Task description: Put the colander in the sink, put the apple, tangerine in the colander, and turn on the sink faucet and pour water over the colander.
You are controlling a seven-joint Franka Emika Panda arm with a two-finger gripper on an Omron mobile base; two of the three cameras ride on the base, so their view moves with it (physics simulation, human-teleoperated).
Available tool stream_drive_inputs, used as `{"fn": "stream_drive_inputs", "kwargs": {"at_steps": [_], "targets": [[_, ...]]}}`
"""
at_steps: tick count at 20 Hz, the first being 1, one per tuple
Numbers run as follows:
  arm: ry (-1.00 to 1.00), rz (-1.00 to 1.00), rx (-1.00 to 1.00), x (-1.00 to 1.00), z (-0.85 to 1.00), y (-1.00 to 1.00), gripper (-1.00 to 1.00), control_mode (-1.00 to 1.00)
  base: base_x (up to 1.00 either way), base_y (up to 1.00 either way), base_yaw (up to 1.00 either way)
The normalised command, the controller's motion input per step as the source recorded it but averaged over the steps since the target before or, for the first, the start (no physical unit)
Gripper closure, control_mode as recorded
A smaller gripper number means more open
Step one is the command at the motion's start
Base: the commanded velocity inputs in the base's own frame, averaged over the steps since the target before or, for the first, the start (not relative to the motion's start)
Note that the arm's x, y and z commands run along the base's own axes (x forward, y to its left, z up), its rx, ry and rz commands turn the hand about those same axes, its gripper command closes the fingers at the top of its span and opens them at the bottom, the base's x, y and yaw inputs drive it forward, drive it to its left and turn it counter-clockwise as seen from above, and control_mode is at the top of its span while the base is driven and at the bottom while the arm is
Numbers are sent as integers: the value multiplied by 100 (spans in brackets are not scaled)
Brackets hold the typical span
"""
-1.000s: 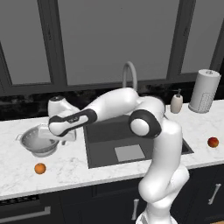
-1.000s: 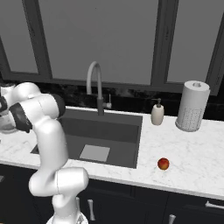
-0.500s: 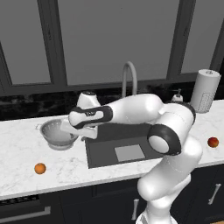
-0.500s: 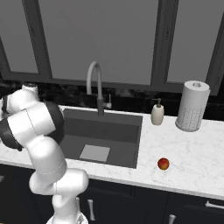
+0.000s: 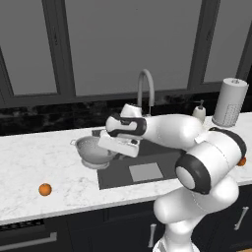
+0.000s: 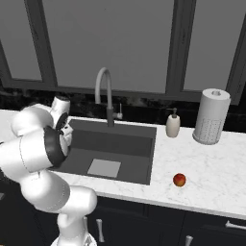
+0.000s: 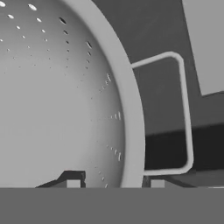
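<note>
Fingers pinch the colander [image 5: 94, 151] rim, one tip inside the bowl and one outside by the side handle.

Gripper [image 5: 114, 145] carries the bowl clear of the counter at the left edge of the sink [image 5: 162, 158], partly over the basin. To do this well, keep it level, bring it over the grey bottom plate and lower before letting go. Tangerine [image 5: 45, 189] waits on the left counter, apple [image 6: 179, 180] on the right.

Even diffuse rendered light, soft shadows, no glare; hand view sharp.
</note>
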Motion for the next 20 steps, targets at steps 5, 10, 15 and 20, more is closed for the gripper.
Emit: {"fn": "stream_drive_inputs", "kwargs": {"at_steps": [5, 10, 15, 20], "targets": [[16, 0, 0, 0, 0, -96, 100, -100, 0, 0, 0], [20, 0, -1, -1, 0, -98, 100, -100, 0, 0, 0], [15, 4, 0, -2, 0, -100, 100, -100, 0, 0, 0], [-3, 16, 0, 0, -9, -84, 100, -100, 0, 0, 0]]}}
